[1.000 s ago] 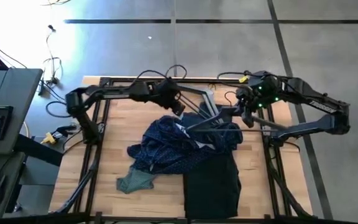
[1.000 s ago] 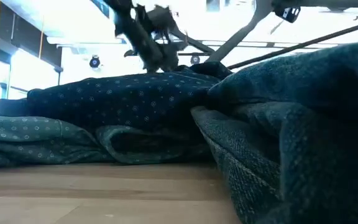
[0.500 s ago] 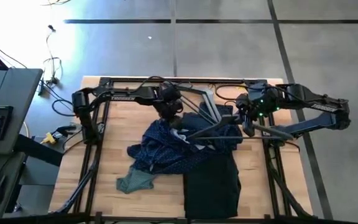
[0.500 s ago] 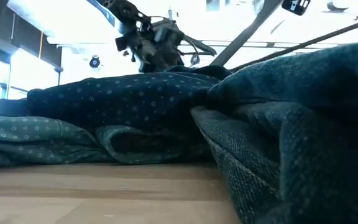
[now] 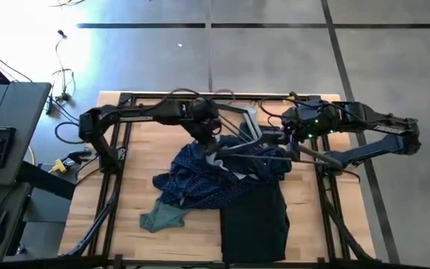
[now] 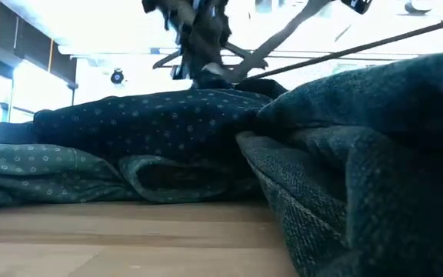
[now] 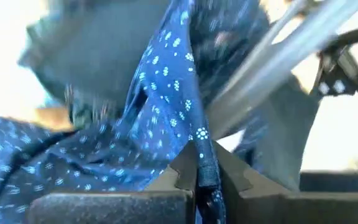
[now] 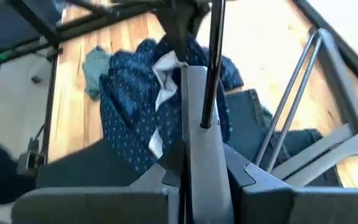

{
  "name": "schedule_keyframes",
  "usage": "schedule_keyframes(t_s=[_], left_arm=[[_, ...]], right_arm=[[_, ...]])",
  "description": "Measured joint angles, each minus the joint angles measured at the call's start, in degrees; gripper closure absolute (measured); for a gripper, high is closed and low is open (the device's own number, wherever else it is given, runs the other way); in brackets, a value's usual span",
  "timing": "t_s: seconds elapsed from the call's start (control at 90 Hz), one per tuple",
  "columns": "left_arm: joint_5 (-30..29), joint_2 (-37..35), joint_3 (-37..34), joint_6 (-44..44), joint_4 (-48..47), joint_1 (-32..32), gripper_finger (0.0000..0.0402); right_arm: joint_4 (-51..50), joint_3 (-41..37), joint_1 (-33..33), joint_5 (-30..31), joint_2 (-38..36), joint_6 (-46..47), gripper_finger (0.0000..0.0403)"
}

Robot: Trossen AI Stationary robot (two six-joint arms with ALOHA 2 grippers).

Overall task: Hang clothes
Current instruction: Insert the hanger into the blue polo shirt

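Three clothes lie in a heap on the table: a navy dotted shirt (image 5: 204, 178), a teal shirt (image 5: 163, 218) at its near left, and a black trouser-like piece (image 5: 254, 213) at the near right. My left gripper (image 5: 213, 139) is over the navy shirt's far end and shut on its cloth. At the far right of the heap, my right gripper (image 5: 289, 140) is shut on a grey hanger (image 5: 252, 143). The hanger stretches over the heap toward the left gripper. My left gripper pinches a raised ridge of the navy shirt's cloth (image 7: 199, 144) between its two fingers, coming from above. One layer or several, I cannot tell. The shirt runs slack from the fingers down to the heap on the table. My right gripper pinches the hanger's flat grey bar (image 8: 197, 115) between its two fingers, which lie along the bar. A thin dark rod (image 8: 212, 62) stands up from the bar just ahead of the fingers. The hanger is held above the clothes.
The grey hanger with slanted bars is at the table's far middle, between the two arms. Black frame rails (image 5: 114, 187) run along the table's left and right sides. Bare wood (image 5: 140, 149) shows left of the heap.
My left gripper has moved a little toward the near edge onto the navy shirt's far end and then risen slightly. My right gripper has shifted toward the table's left with the hanger, whose free end has swung first nearer and then back toward the far edge.
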Motion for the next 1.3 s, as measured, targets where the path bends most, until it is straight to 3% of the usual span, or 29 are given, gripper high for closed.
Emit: schedule_keyframes(t_s=[0.178, 0.389, 0.533, 0.778, 0.856, 0.933, 1.122, 1.3], left_arm=[[-8.6, -2.5, 6.8, 0.6, -0.5, -0.8, 0.0401], [-13.3, -6.0, 11.2, 1.7, -0.1, -2.4, 0.0401], [-17.7, -10.3, 12.0, 3.2, -0.2, -5.2, 0.0401], [-35.1, -18.0, 12.0, 7.8, -6.5, -12.1, 0.0401], [-38.7, -19.5, 12.0, 8.1, -8.6, -14.2, 0.0401], [-41.9, -20.6, 12.0, 7.3, -10.6, -16.6, 0.0401], [-45.9, -22.7, 12.0, 5.7, -11.4, -20.7, 0.0402], [-38.5, -23.0, 12.0, 6.6, -8.4, -21.3, 0.0398]], right_arm=[[10.6, 0.0, 1.4, 3.7, 3.1, 0.9, 0.0378], [19.0, 0.0, 2.7, 18.6, 10.9, 3.0, 0.0378], [30.5, 0.0, 2.7, 21.5, 16.0, 1.9, 0.0378], [54.1, 0.0, 2.6, 27.0, 21.1, 2.3, 0.0378], [58.2, 0.0, 3.0, 31.5, 21.0, 4.2, 0.0378], [59.0, 0.0, 3.7, 36.0, 20.3, 4.5, 0.0378], [54.7, 3.3, 4.4, 38.6, 18.0, 4.6, 0.0378], [41.6, 11.8, 5.5, 41.2, 18.0, 3.1, 0.0378]])
